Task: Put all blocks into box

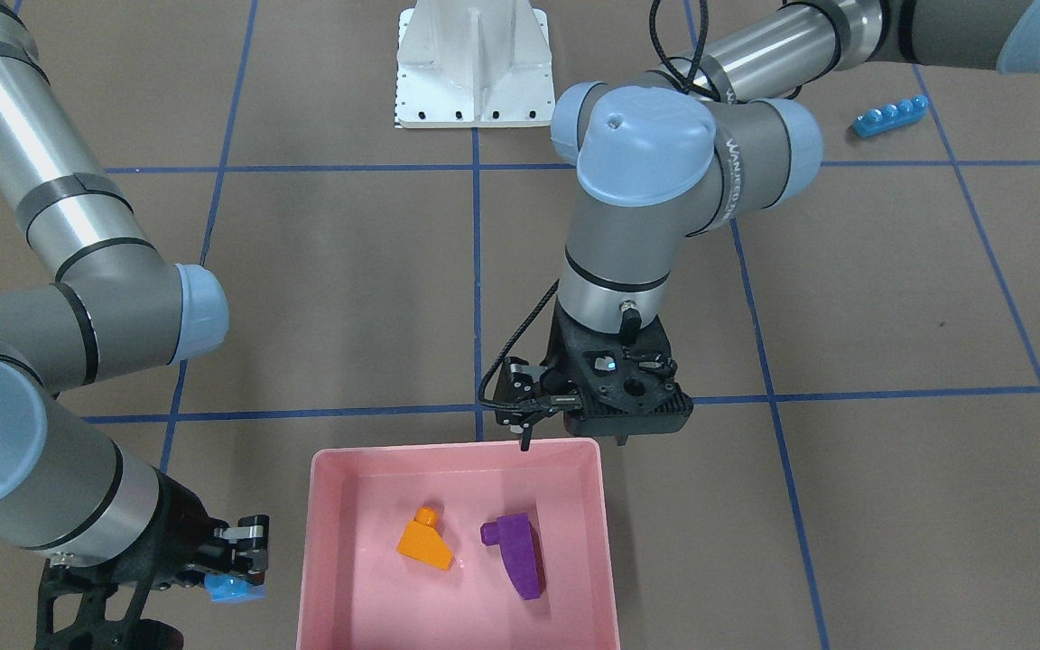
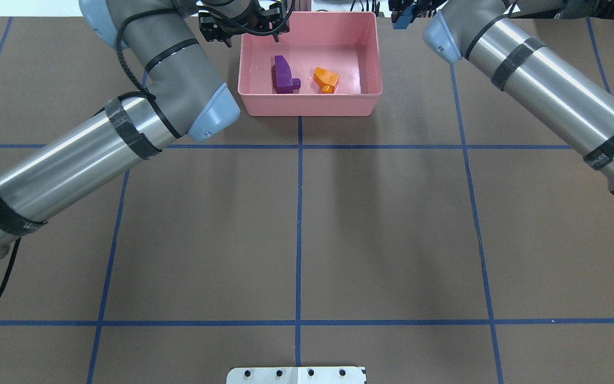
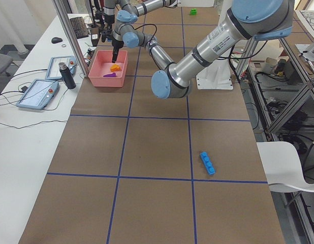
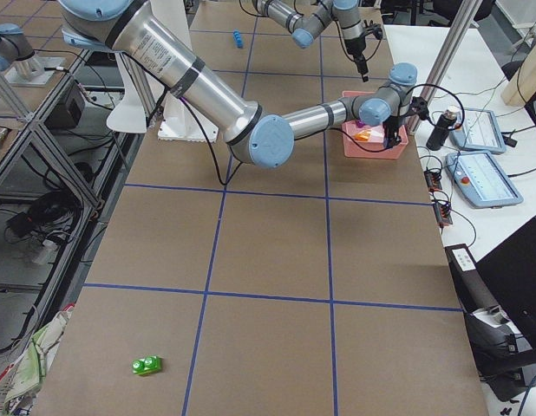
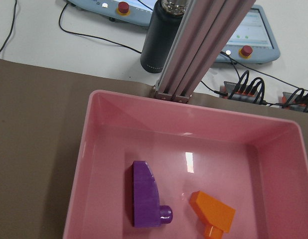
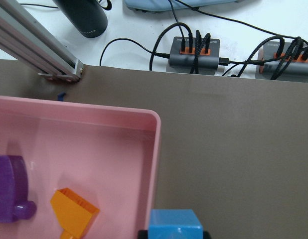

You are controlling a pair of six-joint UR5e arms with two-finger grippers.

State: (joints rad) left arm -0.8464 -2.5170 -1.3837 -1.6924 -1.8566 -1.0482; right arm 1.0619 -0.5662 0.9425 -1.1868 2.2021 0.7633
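The pink box (image 1: pixel 457 449) holds the orange sloped brick (image 1: pixel 423 540) and the purple sloped brick (image 1: pixel 517 555), lying apart; both also show in the left wrist view, orange (image 5: pixel 213 212) and purple (image 5: pixel 145 194). My left gripper (image 1: pixel 572 441) hangs open and empty over the box's robot-side edge. My right gripper (image 1: pixel 236 578) is shut on the small blue brick (image 6: pixel 175 230), just outside the box's side wall (image 6: pixel 155 164). The long blue brick (image 1: pixel 890 116) lies far off on my left side. The green brick (image 4: pixel 147 366) lies at the table's far right end.
The white metal base (image 1: pixel 473 63) stands at the robot's side of the table. Past the box's far edge stand an aluminium post (image 5: pixel 204 45), a black bottle (image 5: pixel 161 42), pendants and cable hubs (image 6: pixel 194 52).
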